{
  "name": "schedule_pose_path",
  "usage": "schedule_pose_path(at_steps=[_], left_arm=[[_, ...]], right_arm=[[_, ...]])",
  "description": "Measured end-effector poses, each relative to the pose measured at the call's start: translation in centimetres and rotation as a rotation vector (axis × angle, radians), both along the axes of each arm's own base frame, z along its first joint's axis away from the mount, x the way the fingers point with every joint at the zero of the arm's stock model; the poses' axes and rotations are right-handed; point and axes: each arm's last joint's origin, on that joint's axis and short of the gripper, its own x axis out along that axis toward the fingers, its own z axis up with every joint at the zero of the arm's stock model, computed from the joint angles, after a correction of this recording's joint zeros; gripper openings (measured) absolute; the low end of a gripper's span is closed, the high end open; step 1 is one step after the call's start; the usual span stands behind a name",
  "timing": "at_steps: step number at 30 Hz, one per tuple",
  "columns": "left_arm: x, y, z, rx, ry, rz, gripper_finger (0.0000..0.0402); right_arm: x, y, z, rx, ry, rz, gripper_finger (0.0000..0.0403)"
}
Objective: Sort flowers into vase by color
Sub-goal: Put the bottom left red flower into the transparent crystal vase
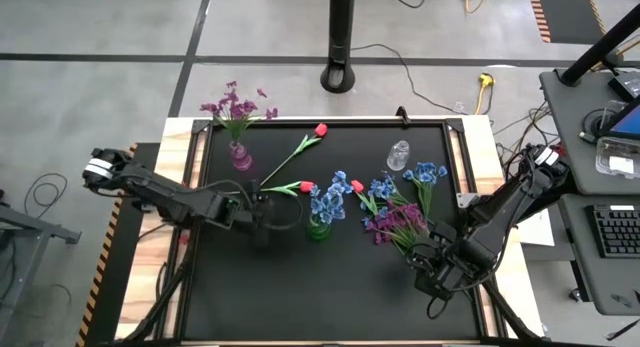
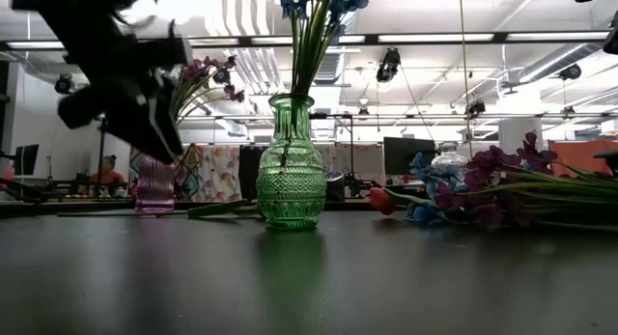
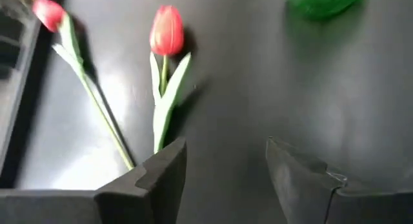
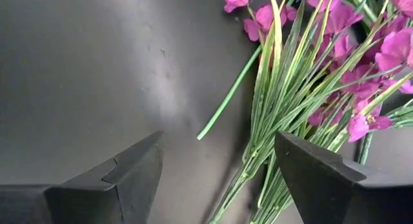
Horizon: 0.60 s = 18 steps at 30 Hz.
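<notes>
High view: The desk (image 1: 230, 297) carries a black mat. The left end effector (image 1: 262, 225) sits left of centre, beside the stem end of a red tulip (image 1: 306, 187) that lies flat. A second red tulip (image 1: 320, 130) lies nearer the far edge, its stem running toward the first. A green vase (image 1: 318, 227) at centre holds blue flowers (image 1: 328, 200). A purple vase (image 1: 241, 155) at far left holds purple flowers (image 1: 236, 107). A clear vase (image 1: 398, 155) stands at far right of centre. Loose blue flowers (image 1: 428, 173), a third red bud (image 1: 357, 186) and a loose purple bunch (image 1: 397, 223) lie right of the green vase. The right end effector (image 1: 428, 265) sits at the stem end of that purple bunch.

Low view: The green vase (image 2: 291, 164) stands upright at centre with blue stems in it. The purple vase (image 2: 154, 183) stands behind on the left. The loose flowers (image 2: 483, 192) lie flat on the right. A dark arm section fills the upper left.

Left wrist view: The left end effector (image 3: 226, 175) is moderately parted and holds nothing. The red tulip (image 3: 166, 31) lies ahead, its stem ending at one finger. The second tulip (image 3: 49, 13) lies alongside.

Right wrist view: The right end effector (image 4: 218, 179) is wide and holds nothing. The purple bunch's green stems (image 4: 277, 121) pass between its fingers, closer to one of them.
</notes>
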Motion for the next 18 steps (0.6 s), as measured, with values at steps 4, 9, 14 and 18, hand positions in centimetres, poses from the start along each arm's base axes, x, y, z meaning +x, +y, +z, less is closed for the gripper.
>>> schedule_pose_path(at_steps=[4,9,14,18], left_arm=[[0.4,2.1,-1.3,-0.079,-0.015,-0.015,0.0196],[0.9,4.6,-2.2,-0.109,-0.008,-0.061,0.0196],[0.9,6.4,-2.4,-0.124,0.020,-0.068,0.0193],[1.0,7.2,-2.8,-0.053,0.053,-0.032,0.0186]], right_arm=[[0.0,0.0,0.0,-0.001,-0.001,-0.002,0.0283],[0.3,-0.4,0.0,-0.008,-0.006,-0.020,0.0283],[0.6,-0.7,0.0,-0.021,-0.018,-0.036,0.0283],[0.6,-0.7,0.0,-0.028,-0.025,-0.038,0.0283]])
